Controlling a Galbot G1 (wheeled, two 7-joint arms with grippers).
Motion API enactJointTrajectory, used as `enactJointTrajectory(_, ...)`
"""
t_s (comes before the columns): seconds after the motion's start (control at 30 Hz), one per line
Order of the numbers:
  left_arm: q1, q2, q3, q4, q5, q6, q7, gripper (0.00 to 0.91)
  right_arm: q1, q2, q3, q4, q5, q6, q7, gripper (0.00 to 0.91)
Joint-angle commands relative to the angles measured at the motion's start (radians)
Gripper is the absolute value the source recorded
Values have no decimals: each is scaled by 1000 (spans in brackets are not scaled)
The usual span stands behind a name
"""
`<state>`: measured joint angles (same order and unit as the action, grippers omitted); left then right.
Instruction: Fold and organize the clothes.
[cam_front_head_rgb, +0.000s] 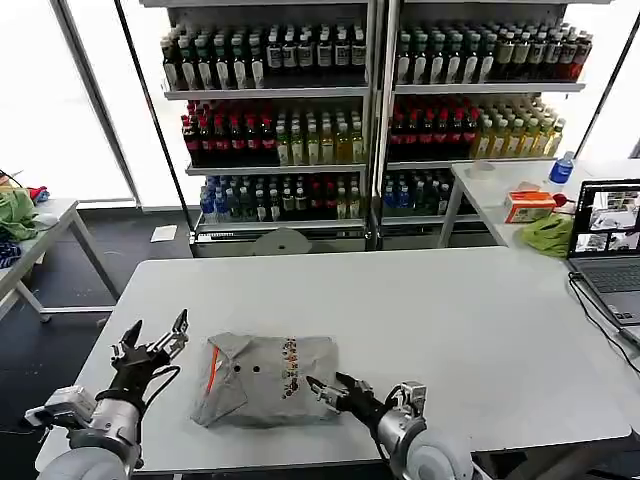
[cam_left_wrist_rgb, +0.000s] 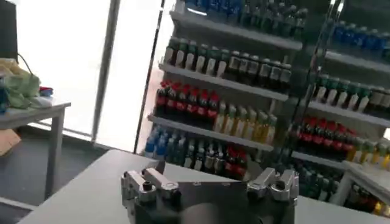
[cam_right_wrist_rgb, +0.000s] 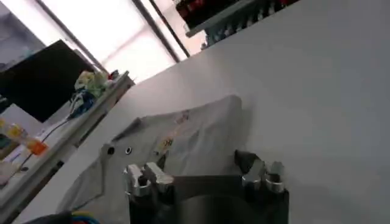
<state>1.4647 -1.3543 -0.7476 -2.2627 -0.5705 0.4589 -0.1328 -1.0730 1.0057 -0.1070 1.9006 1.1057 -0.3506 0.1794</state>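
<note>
One of the clothes, a folded light grey shirt (cam_front_head_rgb: 265, 378) with an orange collar stripe, buttons and a chest print, lies on the white table (cam_front_head_rgb: 450, 320) near its front edge. My left gripper (cam_front_head_rgb: 155, 340) is open just left of the shirt, fingers raised and apart from the cloth. My right gripper (cam_front_head_rgb: 328, 383) is open at the shirt's right front corner, its fingertips over the edge of the cloth. In the right wrist view the shirt (cam_right_wrist_rgb: 183, 137) spreads beyond the open right gripper (cam_right_wrist_rgb: 201, 171). In the left wrist view the left gripper (cam_left_wrist_rgb: 207, 181) is open with nothing between its fingers.
A laptop (cam_front_head_rgb: 610, 245) with a cable sits at the table's right edge. Behind it, a second table holds a green cloth (cam_front_head_rgb: 548, 235), an orange box (cam_front_head_rgb: 528, 205) and a blue bottle (cam_front_head_rgb: 562, 167). Shelves of drink bottles (cam_front_head_rgb: 370, 120) stand behind. A side table (cam_front_head_rgb: 40, 225) with cloths stands far left.
</note>
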Motion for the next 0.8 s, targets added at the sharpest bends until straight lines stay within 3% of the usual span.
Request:
enactJointTrajectory(0.03, 21, 2, -66, -38, -53, 13, -11, 907, -6, 69, -33, -28, 34, -3, 11, 0)
enactJointTrajectory(0.27, 26, -2, -70, -34, -51, 9, -11, 907, -24, 92, 4, -21, 2, 38, -15, 0)
enactJointTrajectory(0.43, 17, -15, -82, -21, -59, 13, -12, 907, -66, 99, 84, 10, -119, -11, -18, 0)
enactJointTrajectory(0.57, 9, -22, -95, -20, -83, 13, -11, 907, -86, 46, 162, 47, -134, -50, -19, 0)
enactJointTrajectory(0.8, 13, -26, -90, -27, -92, 13, -10, 907, -87, -67, 254, 41, -185, -115, -73, 0)
